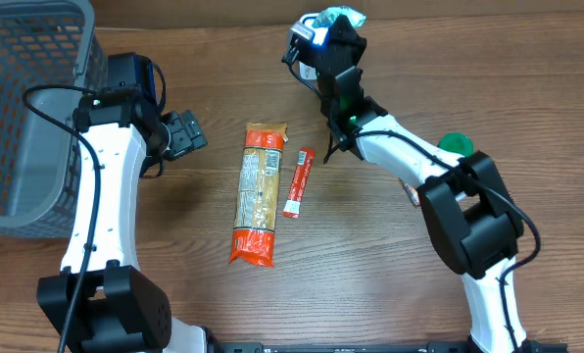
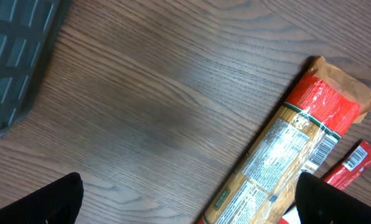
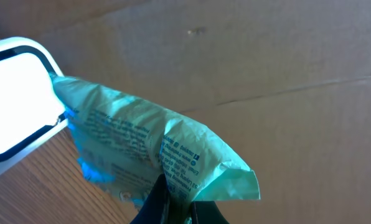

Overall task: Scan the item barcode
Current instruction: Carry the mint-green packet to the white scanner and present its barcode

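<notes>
My right gripper (image 3: pixel 173 208) clamped one green packet (image 3: pixel 154 149) beside one lit scanner (image 3: pixel 11 106). My left gripper (image 1: pixel 182 132) hung spread wide and empty. One pasta bag (image 1: pixel 258 191) and one red sachet (image 1: pixel 298 182) lay on the table. Only my right wrist view showed the packet's print, possibly a barcode, but blurred.

You stood at a mock shop checkout: a wood-grain table (image 1: pixel 370 284) held a grey mesh basket (image 1: pixel 37 98), a pasta packet (image 1: pixel 257 193), a red sachet (image 1: pixel 299 182) and a glowing barcode scanner (image 3: pixel 11 99), backed by cardboard (image 3: pixel 266 50).
</notes>
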Motion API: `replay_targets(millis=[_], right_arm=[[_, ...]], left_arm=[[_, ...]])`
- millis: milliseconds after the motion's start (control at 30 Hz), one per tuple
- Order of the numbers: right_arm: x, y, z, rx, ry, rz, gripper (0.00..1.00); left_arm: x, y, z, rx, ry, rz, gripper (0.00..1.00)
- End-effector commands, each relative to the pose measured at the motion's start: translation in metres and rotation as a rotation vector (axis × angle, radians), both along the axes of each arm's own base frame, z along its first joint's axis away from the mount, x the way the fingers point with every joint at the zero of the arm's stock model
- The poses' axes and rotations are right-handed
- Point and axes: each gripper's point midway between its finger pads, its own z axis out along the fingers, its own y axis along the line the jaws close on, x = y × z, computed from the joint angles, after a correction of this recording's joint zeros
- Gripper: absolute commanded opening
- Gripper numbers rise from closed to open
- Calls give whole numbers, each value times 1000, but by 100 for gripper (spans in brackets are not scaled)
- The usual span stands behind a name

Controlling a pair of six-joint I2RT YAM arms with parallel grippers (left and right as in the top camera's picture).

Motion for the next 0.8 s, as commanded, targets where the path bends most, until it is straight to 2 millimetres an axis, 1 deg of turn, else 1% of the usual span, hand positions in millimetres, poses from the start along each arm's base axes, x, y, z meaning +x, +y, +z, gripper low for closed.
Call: replay_targets(millis=[0,100,167,367,600,767], right_arm=[[6,-1,7,27,-55,-25,3],[8,0,12,111,-129,-36,3],[8,2,13,132,-155,-35,3],[10,6,-13,147,-102,-32,3],[11,9,-31,133,-76,-24,3],[10,18,-45,121,-53,5,3]], left_arm=[[3,1,10,16,-28,-10,100],[3,1,10,16,-28,-10,100],[3,1,10,16,-28,-10,100],[3,1,10,16,-28,-10,100],[3,1,10,15,-29,-10,100],[3,1,10,16,-29,-10,100]])
